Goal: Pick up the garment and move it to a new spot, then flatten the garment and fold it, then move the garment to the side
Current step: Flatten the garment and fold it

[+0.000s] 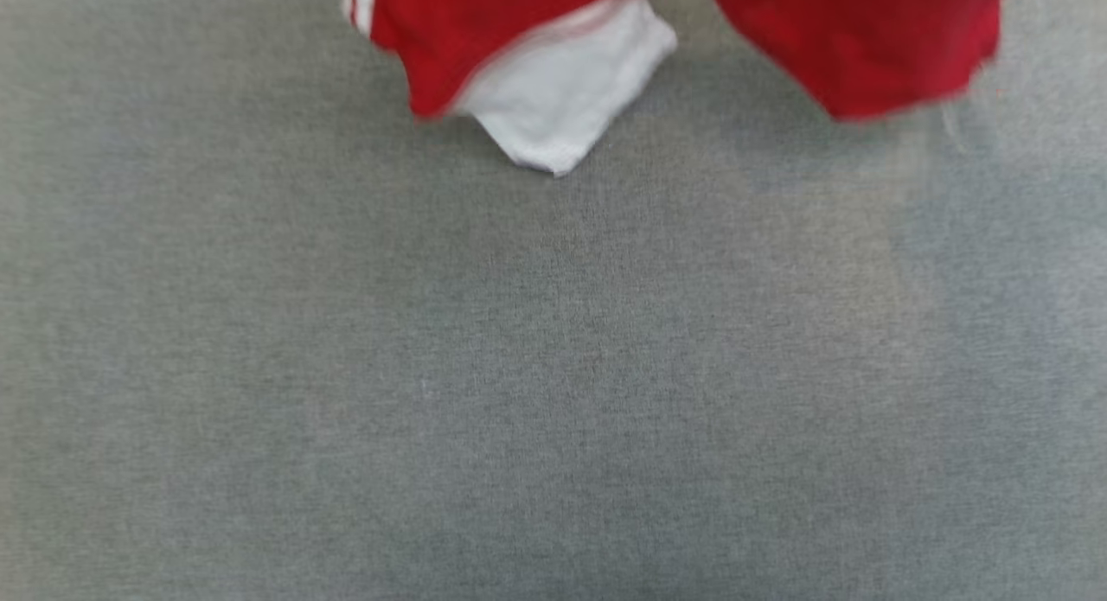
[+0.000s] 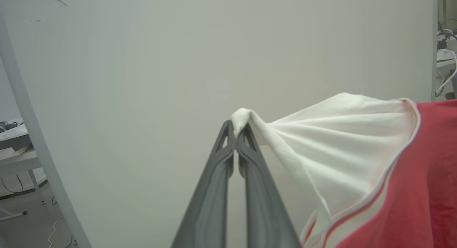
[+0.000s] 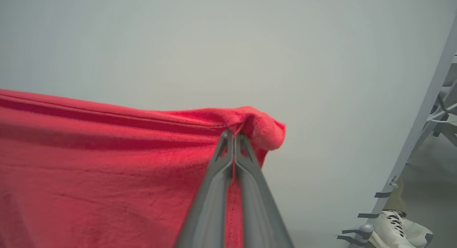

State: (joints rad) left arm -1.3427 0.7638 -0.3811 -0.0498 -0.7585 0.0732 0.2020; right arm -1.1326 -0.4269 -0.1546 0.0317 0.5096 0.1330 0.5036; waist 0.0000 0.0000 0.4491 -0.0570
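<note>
Both your tools grip the garment (image 1: 865, 39), the left tool (image 2: 235, 132) pinching its white sleeve and the right tool (image 3: 234, 135) a red edge, so it hangs over the far side of the grey tabletop (image 1: 553, 367), with a pale panel (image 2: 160, 80) close ahead and a person's white shoes (image 3: 396, 226) beside a grey post (image 3: 421, 133).

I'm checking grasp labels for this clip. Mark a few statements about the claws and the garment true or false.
1. The left claw is shut on the white sleeve of the garment. True.
2. The right claw is open, apart from the garment. False: it is shut on the red cloth.
3. The garment lies folded flat. False: both claws hold it up, unfolded.
4. A white shoe shows in the right wrist view. True.
</note>
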